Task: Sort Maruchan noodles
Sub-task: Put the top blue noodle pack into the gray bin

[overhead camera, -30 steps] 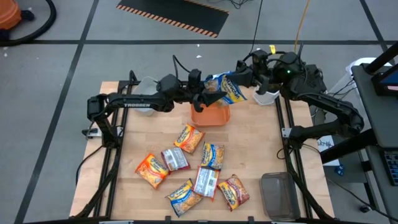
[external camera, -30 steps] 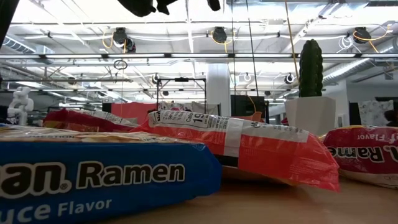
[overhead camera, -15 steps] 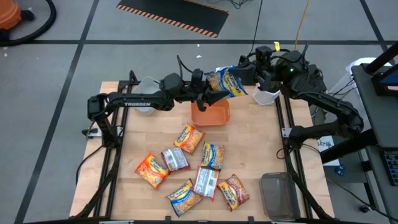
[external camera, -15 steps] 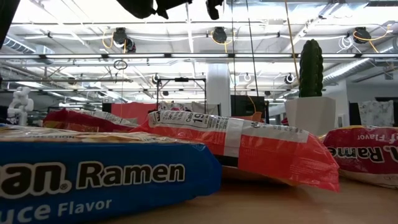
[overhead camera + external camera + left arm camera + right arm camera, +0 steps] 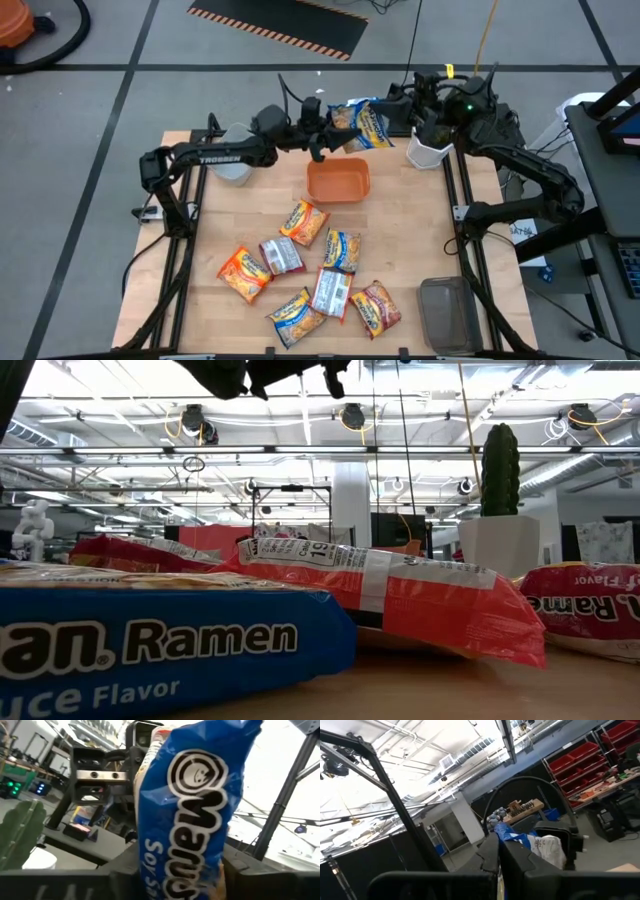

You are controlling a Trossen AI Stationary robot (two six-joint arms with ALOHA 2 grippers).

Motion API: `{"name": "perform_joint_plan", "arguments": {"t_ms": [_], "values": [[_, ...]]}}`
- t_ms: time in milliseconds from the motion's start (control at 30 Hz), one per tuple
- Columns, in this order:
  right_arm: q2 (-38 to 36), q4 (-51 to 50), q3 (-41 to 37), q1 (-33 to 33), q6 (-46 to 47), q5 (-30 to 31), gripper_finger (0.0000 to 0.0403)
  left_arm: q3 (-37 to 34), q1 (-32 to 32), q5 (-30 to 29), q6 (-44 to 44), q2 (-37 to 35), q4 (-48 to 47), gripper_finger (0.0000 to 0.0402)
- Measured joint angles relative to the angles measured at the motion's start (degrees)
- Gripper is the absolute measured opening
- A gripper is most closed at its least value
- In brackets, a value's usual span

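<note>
Grey tiled floor (image 5: 120, 40), hazard-striped mat (image 5: 280, 25) (upper edge); red shelf bins (image 5: 592, 752) behind.

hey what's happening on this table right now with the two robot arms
The two arms are sorting ramen packets. Both grippers meet at the far edge of the table, above and behind the orange bin, with a blue packet held up between the left gripper and the right gripper. Both hold it. Seven more packets lie loose on the wooden table, and a grey bin sits at its near right corner.
</note>
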Motion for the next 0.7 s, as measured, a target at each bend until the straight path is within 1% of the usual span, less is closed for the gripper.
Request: {"name": "perform_joint_plan", "arguments": {"t_ms": [67,133,267,400,533,633,700], "values": [[0.0,-0.1,0.0,-0.44,-0.04,-0.02,0.0,0.0,0.46,1.08,-0.2,0.0,-0.03,0.0124],[0.0,-0.08,0.0,-0.86,0.31,0.03,0.0002,0.0,0.96,1.93,-0.71,0.0,-0.03,0.0124],[-0.12,-0.35,0.01,-1.88,2.24,0.85,0.0021,-0.02,2.01,2.55,-1.69,0.0,-0.21,0.0127],[-0.65,-3.39,0.09,-2.09,1.47,5.3,0.0059,-0.07,3.54,4.42,-2.57,0.0,-0.36,0.013],[-2.01,-8.61,0.11,-2.09,-0.19,8.0,0.0103,-0.11,5.86,8.63,-4.62,0.0,-0.43,0.0129],[-4.77,-15.72,0.11,-1.73,-3.1,13.38,0.0127,-0.11,7.86,13.31,-6.79,0.0,-0.38,0.0129],[-6.8,-20.57,0.11,-0.98,-5.51,17.04,0.0135,-0.11,9.09,16.65,-8.49,0.0,-0.35,0.0129]]}}
